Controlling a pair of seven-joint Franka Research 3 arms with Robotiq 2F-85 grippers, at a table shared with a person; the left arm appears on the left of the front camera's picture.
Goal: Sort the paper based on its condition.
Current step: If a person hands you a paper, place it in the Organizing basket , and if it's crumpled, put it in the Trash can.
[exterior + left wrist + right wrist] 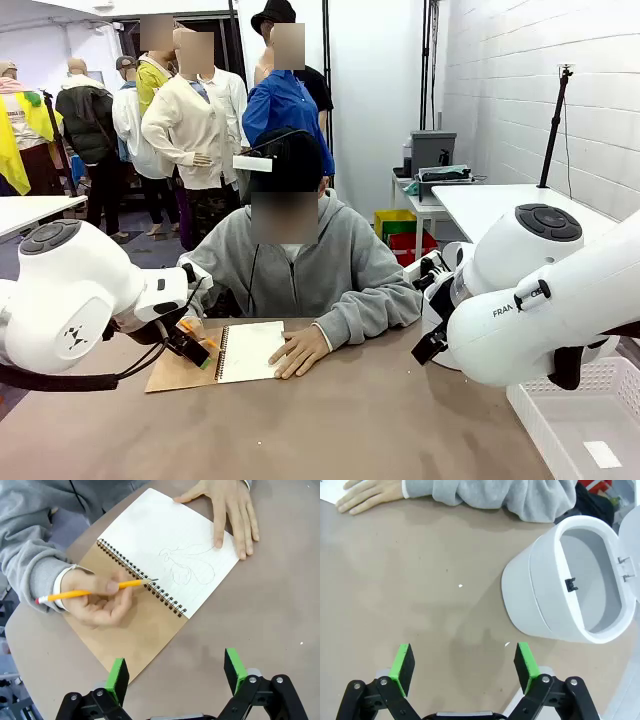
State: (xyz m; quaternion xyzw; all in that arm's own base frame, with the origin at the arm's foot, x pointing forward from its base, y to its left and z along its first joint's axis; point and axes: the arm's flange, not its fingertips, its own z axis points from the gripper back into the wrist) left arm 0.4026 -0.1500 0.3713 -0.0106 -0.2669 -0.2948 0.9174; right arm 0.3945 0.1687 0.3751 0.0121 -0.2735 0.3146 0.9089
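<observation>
Paper for the task is seen as one plain white page (165, 550), bound in an open spiral notebook (235, 352) that lies flat on the brown table (395, 580). A faint pencil outline is drawn on the page; no words can be read in it. The notebook's brown cover (135, 635) is folded out beside the page, with the wire spiral between them.

A yellow pencil (90, 591) is held over the spiral by one of the person's hands (97, 597), which rests on the brown cover. The page's far side is pressed down by the person's other hand (227, 510), laid flat with the fingers spread.

The left gripper (177, 672) is held just off the notebook's near corner, over bare table. Its green pads are spread wide and nothing is held between them. The right gripper (464, 662) is kept well apart from the notebook, also above bare table, spread wide and empty.

A white oval bin (570, 580) is set on the table near the right gripper, farther from the notebook, upright with its mouth showing. A white mesh basket (585, 420) stands well apart from the notebook, at the table's edge, and a small white slip lies in it.

The letters "FRAN" are printed on the right arm (505, 308); the rest is cut off.
</observation>
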